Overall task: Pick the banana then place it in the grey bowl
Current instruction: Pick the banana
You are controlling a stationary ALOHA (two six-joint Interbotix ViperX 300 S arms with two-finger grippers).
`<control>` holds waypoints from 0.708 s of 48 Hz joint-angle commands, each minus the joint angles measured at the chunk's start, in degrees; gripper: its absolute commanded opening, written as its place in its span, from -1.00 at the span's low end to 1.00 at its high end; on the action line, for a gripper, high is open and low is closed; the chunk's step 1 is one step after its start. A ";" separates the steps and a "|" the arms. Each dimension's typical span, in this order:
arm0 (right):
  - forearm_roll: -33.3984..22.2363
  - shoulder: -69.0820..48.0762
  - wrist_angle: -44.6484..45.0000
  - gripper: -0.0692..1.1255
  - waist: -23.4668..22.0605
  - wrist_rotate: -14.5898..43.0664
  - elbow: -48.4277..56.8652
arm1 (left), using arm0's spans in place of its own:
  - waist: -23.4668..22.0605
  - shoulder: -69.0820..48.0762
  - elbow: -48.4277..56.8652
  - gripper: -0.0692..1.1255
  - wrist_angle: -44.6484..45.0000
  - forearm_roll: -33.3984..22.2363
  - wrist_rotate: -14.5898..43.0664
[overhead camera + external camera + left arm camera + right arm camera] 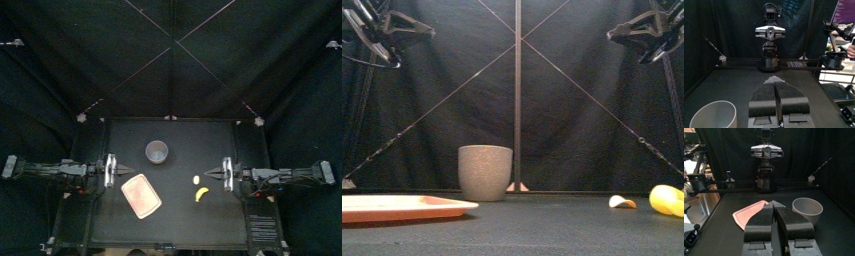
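Observation:
The yellow banana (202,193) lies on the table right of centre; in the front view the banana (667,199) sits at the far right. The tall grey speckled cup (158,152) stands upright at the back middle, also seen as the cup (485,172), (714,115), (807,208). My left gripper (120,172) hovers at the table's left side with its jaws shut (777,83) and nothing in them. My right gripper (222,173) hovers at the right side, behind and above the banana, also shut (774,204) and holding nothing.
A flat pink tray (142,194) lies front left of centre, seen too as the tray (396,207), (751,213). A small white toy (198,179) rests just behind the banana, low at the right (620,202).

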 commanded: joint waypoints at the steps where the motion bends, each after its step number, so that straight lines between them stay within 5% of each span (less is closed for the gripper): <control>1: 0.35 2.37 0.53 -0.95 -0.26 0.35 0.26 | 1.23 0.44 -1.93 -0.96 -1.14 0.09 0.00; 17: 4.22 19.07 16.96 -0.56 0.44 2.20 -3.87 | 1.76 1.32 -2.20 -0.91 -1.85 0.09 0.00; 34: 13.62 23.12 13.97 0.76 4.75 2.02 -3.78 | 2.37 3.60 -2.37 -0.91 -2.20 0.09 0.09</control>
